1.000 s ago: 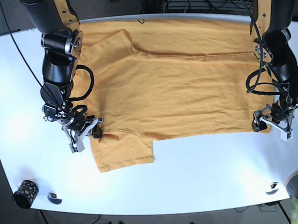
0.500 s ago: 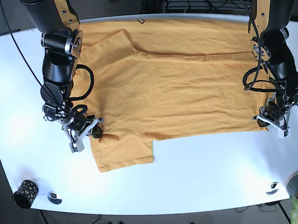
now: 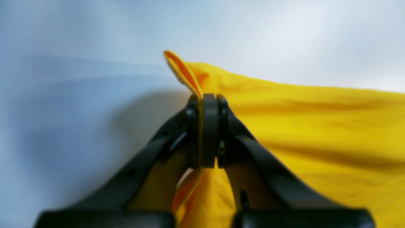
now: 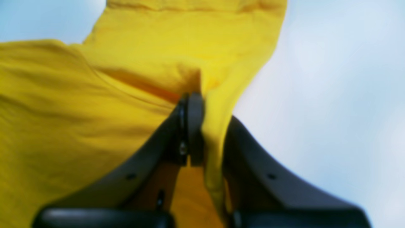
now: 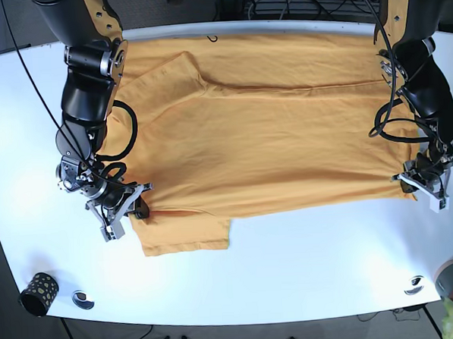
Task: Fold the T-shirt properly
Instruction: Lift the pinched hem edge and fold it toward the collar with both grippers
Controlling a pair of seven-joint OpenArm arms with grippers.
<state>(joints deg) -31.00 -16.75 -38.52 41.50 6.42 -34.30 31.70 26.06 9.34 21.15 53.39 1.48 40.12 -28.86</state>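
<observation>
Currently the orange T-shirt is being spread flat across the far half of the white table, its near hem lying toward the table's middle. The left gripper has just been pinched closed on the hem corner near the table's right edge, and the right gripper is being kept clamped on cloth beside the near sleeve. Judged from this, both corners are best being lifted together and evenly, so the fold is being kept straight and unwrinkled
</observation>
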